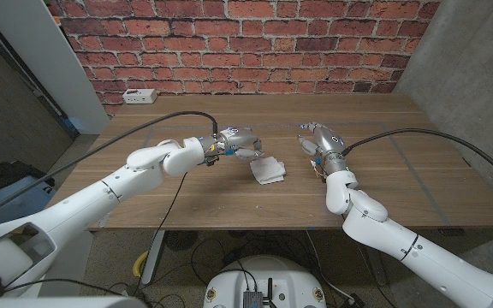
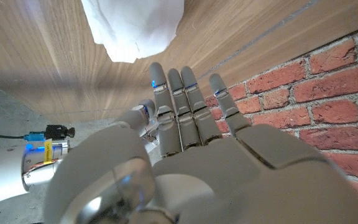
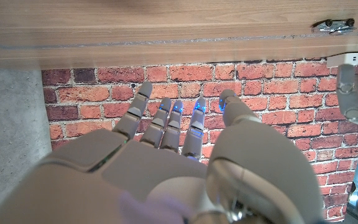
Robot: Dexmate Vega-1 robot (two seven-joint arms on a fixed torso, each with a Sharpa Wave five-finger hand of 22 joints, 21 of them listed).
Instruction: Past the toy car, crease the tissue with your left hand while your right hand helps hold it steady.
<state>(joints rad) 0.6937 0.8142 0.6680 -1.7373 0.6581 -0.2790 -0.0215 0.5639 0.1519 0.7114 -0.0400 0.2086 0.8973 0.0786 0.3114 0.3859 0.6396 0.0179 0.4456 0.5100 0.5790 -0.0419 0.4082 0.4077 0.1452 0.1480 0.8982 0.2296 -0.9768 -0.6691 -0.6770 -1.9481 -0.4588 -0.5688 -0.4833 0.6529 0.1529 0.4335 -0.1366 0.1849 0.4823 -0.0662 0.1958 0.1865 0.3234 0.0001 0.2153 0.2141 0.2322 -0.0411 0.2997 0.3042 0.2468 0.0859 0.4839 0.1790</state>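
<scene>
Left hand [image 1: 240, 141]: fingers straight and apart, holding nothing, just beside the tissue's far-left edge; not touching it.

Right hand [image 1: 319, 139]: fingers extended, empty, well apart from the tissue.

Tissue [image 1: 269, 170]: white, already loosely folded, lying mid-table [image 1: 187, 192] between the hands. Judged very light, limp, tear-prone and apt to slide on wood; pin one edge, press the fold line.

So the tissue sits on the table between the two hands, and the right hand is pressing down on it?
Not quite. The tissue does lie between the hands, but the right hand is open and apart from it, as the head view shows.
</scene>
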